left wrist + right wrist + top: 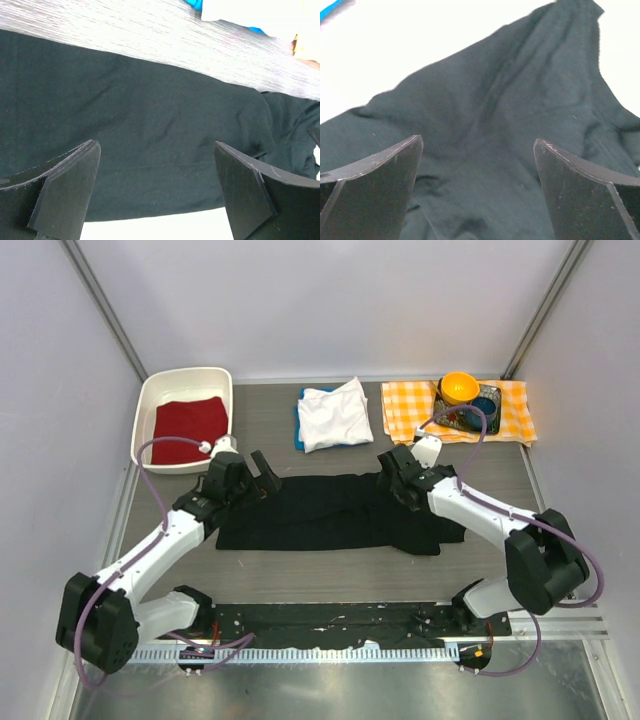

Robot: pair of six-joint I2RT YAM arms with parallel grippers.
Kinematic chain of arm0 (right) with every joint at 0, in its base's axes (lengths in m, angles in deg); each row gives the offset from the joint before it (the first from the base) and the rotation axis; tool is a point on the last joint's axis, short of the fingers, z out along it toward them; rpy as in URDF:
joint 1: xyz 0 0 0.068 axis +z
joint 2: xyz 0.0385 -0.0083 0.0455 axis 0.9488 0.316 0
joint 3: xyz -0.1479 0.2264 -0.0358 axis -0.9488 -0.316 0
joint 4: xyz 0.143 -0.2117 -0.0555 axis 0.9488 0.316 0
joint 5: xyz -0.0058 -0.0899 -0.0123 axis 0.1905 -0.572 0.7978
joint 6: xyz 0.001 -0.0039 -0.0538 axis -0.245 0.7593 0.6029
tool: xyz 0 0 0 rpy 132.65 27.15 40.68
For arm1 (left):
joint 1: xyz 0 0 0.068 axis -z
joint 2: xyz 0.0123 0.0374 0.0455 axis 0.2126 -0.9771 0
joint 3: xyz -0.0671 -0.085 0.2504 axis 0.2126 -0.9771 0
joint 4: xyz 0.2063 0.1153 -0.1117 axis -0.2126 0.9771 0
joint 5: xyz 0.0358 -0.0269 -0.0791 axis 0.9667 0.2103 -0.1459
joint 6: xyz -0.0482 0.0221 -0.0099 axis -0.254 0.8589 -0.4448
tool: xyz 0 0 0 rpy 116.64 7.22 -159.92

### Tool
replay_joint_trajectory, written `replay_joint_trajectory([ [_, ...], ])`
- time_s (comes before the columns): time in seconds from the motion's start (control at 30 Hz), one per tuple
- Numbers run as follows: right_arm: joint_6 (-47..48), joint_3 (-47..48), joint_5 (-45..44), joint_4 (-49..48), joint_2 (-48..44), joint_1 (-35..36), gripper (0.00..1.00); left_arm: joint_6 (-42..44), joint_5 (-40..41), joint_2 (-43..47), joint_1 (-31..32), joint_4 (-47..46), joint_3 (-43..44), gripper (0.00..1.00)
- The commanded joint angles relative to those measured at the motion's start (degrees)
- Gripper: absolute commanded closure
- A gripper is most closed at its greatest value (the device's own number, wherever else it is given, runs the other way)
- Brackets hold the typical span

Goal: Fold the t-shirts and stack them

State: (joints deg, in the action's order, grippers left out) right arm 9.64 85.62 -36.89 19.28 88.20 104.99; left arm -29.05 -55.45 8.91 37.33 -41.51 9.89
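The black t-shirt [330,512] lies folded into a long band across the table's middle; it fills the left wrist view [150,130] and the right wrist view [510,140]. My left gripper [262,475] is open just above its far left edge. My right gripper [392,472] is open above its far right part. Both hold nothing. The white t-shirt [335,415] lies folded at the back centre, on top of the blue t-shirt [298,420], of which only an edge shows.
A white bin [158,400] with a red cloth [190,427] stands at the back left. An orange-and-white checked cloth [405,405] at the back right carries a tray [490,405] with an orange bowl [459,387].
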Motion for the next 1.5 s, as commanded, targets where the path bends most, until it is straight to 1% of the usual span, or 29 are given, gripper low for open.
replay_joint_trajectory([
  [0.0, 5.55, -1.25, 8.22, -16.77, 2.13, -3.43, 0.0, 4.22, -2.56, -4.59, 0.17, -8.54, -1.72, 0.0],
  [0.07, 5.63, -2.13, 10.59, -18.63, 2.31, -4.67, 0.0, 4.31, -2.47, -8.28, 0.17, -10.92, -1.64, 0.0],
  [0.13, 5.9, -2.83, 11.04, -21.09, 1.87, -4.84, 0.0, 4.23, -2.74, -11.62, 0.25, -12.85, -1.9, 0.0],
  [0.2, 6.07, -3.01, 11.83, -21.1, 1.86, -5.11, 0.0, 4.31, -2.65, -13.82, 0.25, -14.97, -1.99, 0.0],
  [0.33, 5.9, -4.07, 11.84, -21.19, 2.47, -6.25, 0.0, 4.05, -2.56, -19.27, 0.25, -16.2, -1.46, 0.0],
  [0.47, 4.93, -6.26, 12.97, -22.5, 4.41, -9.06, 0.0, 3.17, -2.21, -23.23, 0.87, -18.48, -2.6, 0.0],
  [0.67, 4.58, -8.02, 15.52, -26.81, 10.12, -11.78, 0.0, 0.01, 0.24, -22.54, 2.97, -19.46, -8.48, 0.01],
  [0.73, 4.58, -7.85, 17.09, -28.83, 11.79, -12.57, 0.0, -2.18, 1.04, -20.78, 3.94, -19.46, -10.33, 0.01],
  [0.83, 4.75, -6.1, 19.12, -31.82, 16.0, -13.19, 0.0, -4.99, 3.58, -17.01, 7.36, -18.58, -13.93, 0.01],
  [0.9, 5.19, -4.6, 19.91, -32.61, 19.25, -13.19, 0.0, -8.07, 6.64, -13.94, 11.4, -16.92, -15.7, 0.02],
  [0.93, 5.37, -2.85, 20.79, -32.7, 20.31, -13.54, 0.01, -9.3, 7.88, -12.79, 13.07, -14.04, -16.14, 0.02],
  [0.97, 6.07, -1.88, 21.32, -32.79, 21.19, -13.46, 0.01, -12.01, 9.38, -11.65, 16.57, -12.7, -17.1, 0.02],
  [1.03, 6.86, 0.57, 22.81, -33.23, 23.48, -13.46, 0.0, -15.27, 13.42, -8.49, 20.45, -9.37, -17.89, 0.02],
  [1.07, 7.47, 1.37, 25.78, -34.19, 24.36, -13.54, 0.0, -17.03, 14.39, -7.6, 23.95, -8.65, -18.85, 0.02],
  [1.13, 9.06, 4.0, 30.01, -34.98, 26.64, -13.46, 0.0, -22.3, 17.37, -5.93, 27.31, -6.46, -19.3, 0.02],
  [1.17, 9.58, 4.71, 34.55, -36.03, 27.43, -13.46, 0.01, -23.62, 18.26, -5.66, 30.63, -5.93, -19.13, 0.02],
  [1.23, 11.08, 7.08, 36.53, -36.13, 28.32, -13.02, 0.01, -27.75, 21.32, -6.53, 34.25, -3.91, -18.17, 0.02],
  [1.27, 12.22, 7.88, 38.7, -35.35, 28.41, -11.97, 0.0, -28.9, 22.3, -7.15, 37.75, -3.29, -16.42, 0.02],
  [1.33, 15.46, 10.5, 37.5, -33.33, 27.62, -11.0, 0.0, -31.62, 24.5, -9.08, 42.24, -2.5, -13.96, 0.02],
  [1.37, 16.17, 11.13, 36.37, -31.58, 26.83, -10.56, 0.0, -32.77, 27.64, -11.61, 46.79, -1.19, -9.94, 0.01],
  [1.4, 16.79, 11.49, 33.92, -31.12, 25.78, -10.56, 0.0, -33.39, 29.06, -13.2, 49.01, 0.39, -7.46, 0.0],
  [1.43, 18.02, 11.4, 32.94, -30.95, 22.12, -10.47, 0.01, -32.96, 30.56, -14.52, 52.69, 2.67, -2.31, 0.0],
  [1.47, 18.55, 11.23, 31.53, -30.33, 19.99, -10.38, 0.0, -32.34, 33.01, -17.23, 54.29, 4.08, 0.53, 0.0],
])
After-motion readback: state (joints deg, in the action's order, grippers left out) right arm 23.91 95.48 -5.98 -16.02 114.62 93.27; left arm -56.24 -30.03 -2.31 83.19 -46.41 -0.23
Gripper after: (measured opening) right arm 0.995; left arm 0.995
